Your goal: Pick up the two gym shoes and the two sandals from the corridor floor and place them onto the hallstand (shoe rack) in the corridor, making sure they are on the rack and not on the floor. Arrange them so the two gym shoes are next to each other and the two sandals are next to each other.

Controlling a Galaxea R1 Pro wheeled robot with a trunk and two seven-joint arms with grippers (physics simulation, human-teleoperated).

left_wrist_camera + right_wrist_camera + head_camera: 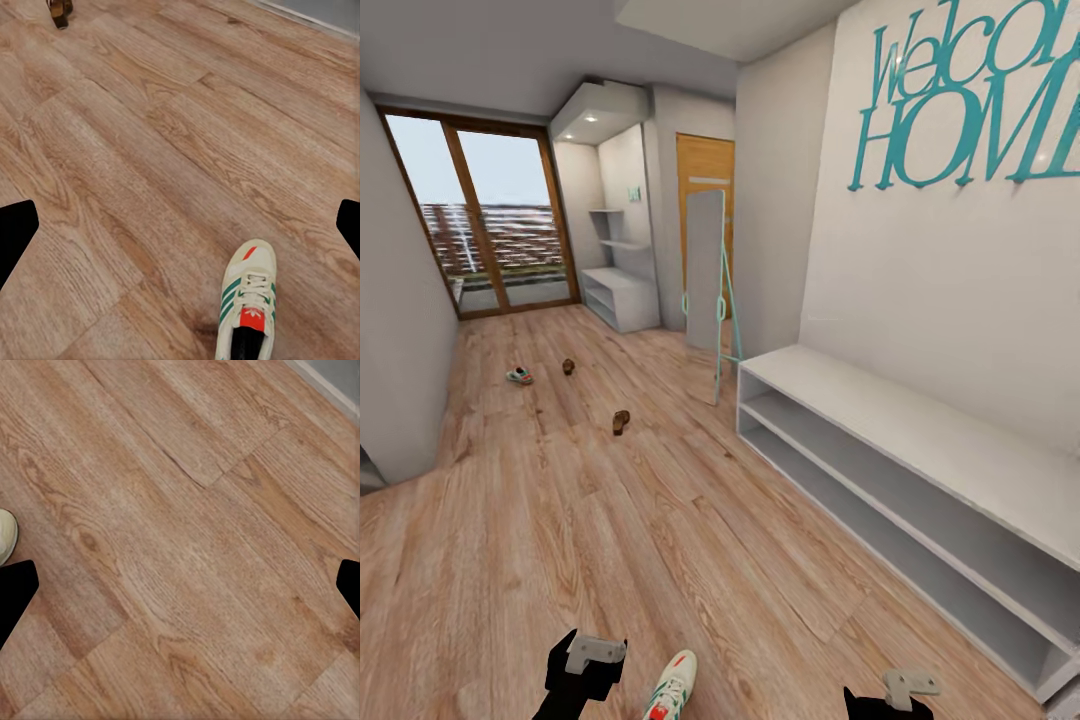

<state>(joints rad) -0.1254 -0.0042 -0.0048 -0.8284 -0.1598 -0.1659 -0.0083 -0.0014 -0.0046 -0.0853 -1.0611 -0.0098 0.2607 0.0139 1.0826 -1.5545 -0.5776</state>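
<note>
One gym shoe (672, 688) lies on the corridor floor (610, 540) at my feet, just right of my left gripper (585, 672). In the left wrist view this gym shoe (247, 307) shows between the open left gripper's fingers, right of the middle, apart from both fingertips. A second gym shoe (519, 376) lies far down the corridor, with one sandal (568, 367) beside it and another sandal (621, 421) nearer. The white hallstand (920, 420) stands along the right wall. My right gripper (895, 700) hangs open over bare floor (180, 555), holding nothing.
A tall leaning mirror (705, 295) stands just past the hallstand's far end. Another white shelf unit (622, 295) sits at the corridor's far end by the glass doors (500, 235). A grey wall (400, 340) bounds the left side.
</note>
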